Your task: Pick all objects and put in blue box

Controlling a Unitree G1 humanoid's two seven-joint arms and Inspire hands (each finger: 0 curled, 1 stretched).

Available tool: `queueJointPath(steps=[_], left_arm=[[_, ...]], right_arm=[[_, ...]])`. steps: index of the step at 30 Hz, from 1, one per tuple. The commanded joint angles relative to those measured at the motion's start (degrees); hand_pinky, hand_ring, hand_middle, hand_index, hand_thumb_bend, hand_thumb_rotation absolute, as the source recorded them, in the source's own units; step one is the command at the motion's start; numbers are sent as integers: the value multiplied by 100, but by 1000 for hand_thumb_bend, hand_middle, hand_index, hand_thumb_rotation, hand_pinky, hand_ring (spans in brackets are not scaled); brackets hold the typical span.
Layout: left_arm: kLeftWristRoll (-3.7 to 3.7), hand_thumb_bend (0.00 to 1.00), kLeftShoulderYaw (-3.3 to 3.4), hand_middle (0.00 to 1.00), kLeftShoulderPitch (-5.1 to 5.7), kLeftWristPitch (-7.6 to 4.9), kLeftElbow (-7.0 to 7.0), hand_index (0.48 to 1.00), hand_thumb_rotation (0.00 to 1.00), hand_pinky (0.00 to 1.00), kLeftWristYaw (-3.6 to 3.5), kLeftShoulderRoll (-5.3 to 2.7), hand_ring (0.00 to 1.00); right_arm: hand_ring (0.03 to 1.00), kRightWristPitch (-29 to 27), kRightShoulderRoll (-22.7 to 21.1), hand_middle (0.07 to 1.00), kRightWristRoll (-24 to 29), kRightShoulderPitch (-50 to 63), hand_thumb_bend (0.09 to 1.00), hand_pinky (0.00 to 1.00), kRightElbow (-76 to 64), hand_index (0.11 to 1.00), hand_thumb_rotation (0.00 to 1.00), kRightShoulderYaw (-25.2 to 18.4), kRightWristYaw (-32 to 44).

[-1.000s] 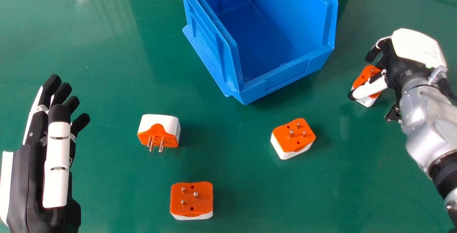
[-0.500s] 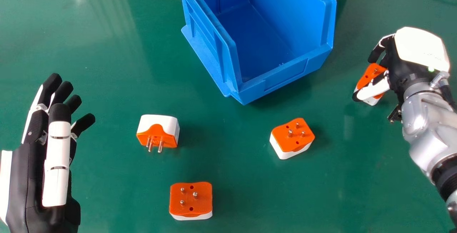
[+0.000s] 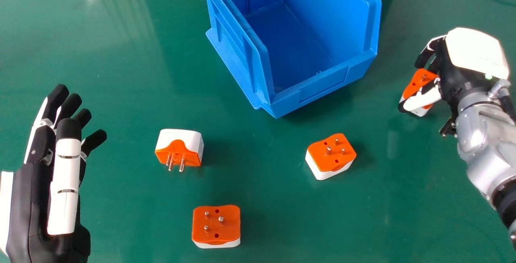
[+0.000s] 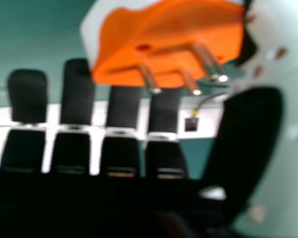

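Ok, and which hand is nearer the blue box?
Right. The right hand is off to the right of the blue box; the left hand is farther away, to its left and closer to the robot.

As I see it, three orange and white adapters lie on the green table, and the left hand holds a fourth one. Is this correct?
Only the hand is wrong: the head view shows the right hand holding the fourth adapter. The other three adapters do lie on the green table.
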Motion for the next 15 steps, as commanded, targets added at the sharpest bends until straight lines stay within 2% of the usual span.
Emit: queueJointPath(steps=[1, 3, 7, 10, 15], left_arm=[[-5, 573, 11, 922, 66, -62, -182, 907, 784, 819, -4, 17, 903], [-23, 570, 11, 922, 73, -73, -173, 908, 785, 820, -24, 25, 904], [-24, 563, 0, 923, 80, -19, -197, 910, 789, 826, -18, 26, 905], [24, 560, -19, 921, 74, 0, -222, 909, 790, 826, 13, 20, 905], [-16, 553, -17, 923, 64, -16, -182, 909, 793, 837, -23, 37, 909]], right_arm=[[416, 35, -191, 467, 52, 45, 495, 291, -411, 547, 9, -158, 28], [415, 62, -231, 469, 79, 149, 494, 290, -670, 542, 7, -233, 126], [413, 133, -349, 474, 78, 408, 494, 289, -1271, 534, 4, -363, 361], [414, 205, -452, 479, 18, 646, 494, 289, -1795, 531, 3, -449, 485], [418, 321, -584, 491, 71, 1124, 494, 291, -2740, 527, 2, -700, 743]])
